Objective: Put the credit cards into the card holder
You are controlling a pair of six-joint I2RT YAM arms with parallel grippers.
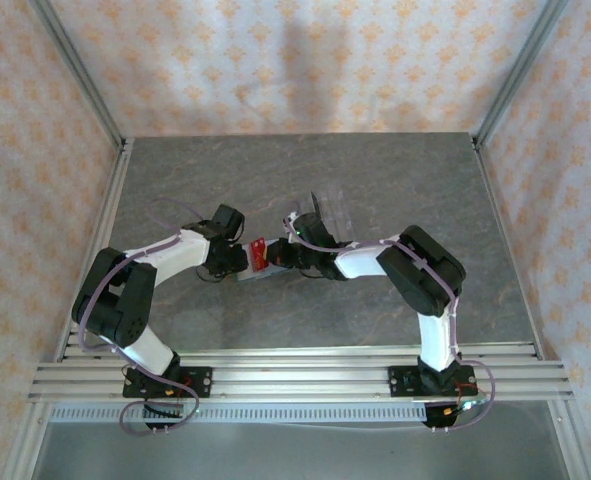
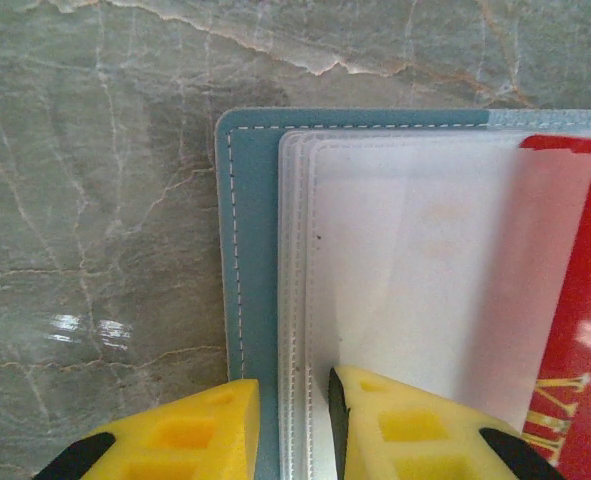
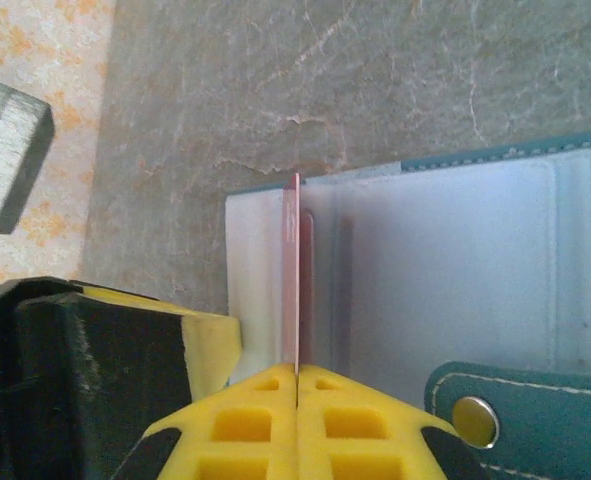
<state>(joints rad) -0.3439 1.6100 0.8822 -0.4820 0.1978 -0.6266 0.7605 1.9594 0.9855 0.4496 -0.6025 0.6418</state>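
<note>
Gold lettering on the red card (image 2: pixel 575 300) is too cropped to read.

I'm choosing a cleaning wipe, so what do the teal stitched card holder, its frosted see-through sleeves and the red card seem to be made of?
Teal card holder: leather or imitation, matte, with pale stitching along its edge; which one is unclear. Frosted sleeves: soft translucent plastic; the red shows dimly through them. Red card: probably stiff glossy plastic, with a thin straight edge and gold lettering.
</note>
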